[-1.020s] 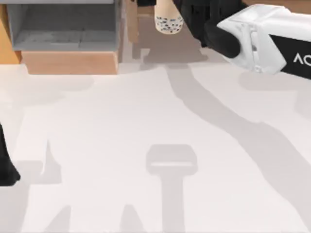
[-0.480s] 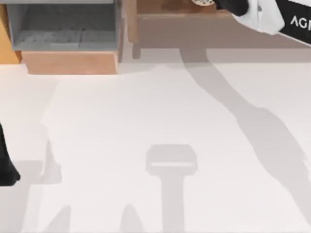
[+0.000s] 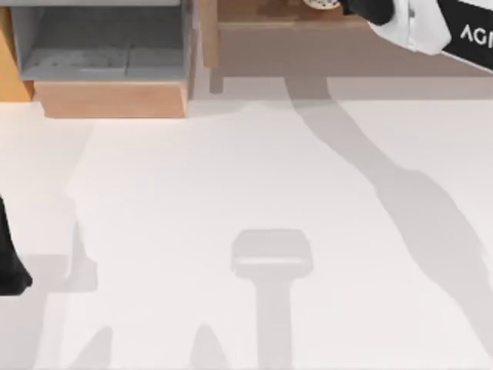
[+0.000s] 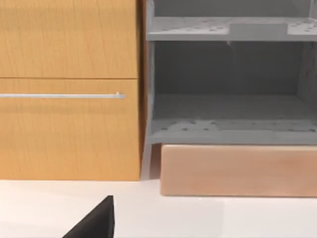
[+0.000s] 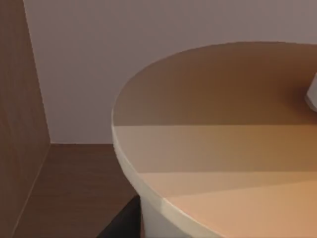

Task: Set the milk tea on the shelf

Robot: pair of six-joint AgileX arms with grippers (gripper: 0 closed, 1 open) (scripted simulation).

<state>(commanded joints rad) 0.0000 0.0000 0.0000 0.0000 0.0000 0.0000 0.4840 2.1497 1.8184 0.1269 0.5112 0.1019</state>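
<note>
1. The milk tea [image 3: 322, 4] is at the far edge of the top view, on or just over the shelf [image 3: 308, 48]; its speckled pearl bottom peeks out above the brown ledge. I cannot tell whether the base already touches the wood.
2. In the right wrist view the cup's lid [image 5: 223, 129] sits very close, with the shelf's brown floor [image 5: 74, 188] below it and a side wall beside it. The cup looks upright, long axis vertical.
3. The right claw [image 3: 362, 8] lies right next to the cup, on the top view's right side of it. Whether its fingers grip the cup or have parted, I cannot tell.
4. My judgement: the coming move turns on the gap between cup base and ledge; release only once the base rests flat.
5. The left arm [image 3: 9, 262] is parked at the worktop's [image 3: 231, 177] left edge, well apart; the grey-lined compartment [image 3: 100, 46] is left of the shelf.
</note>
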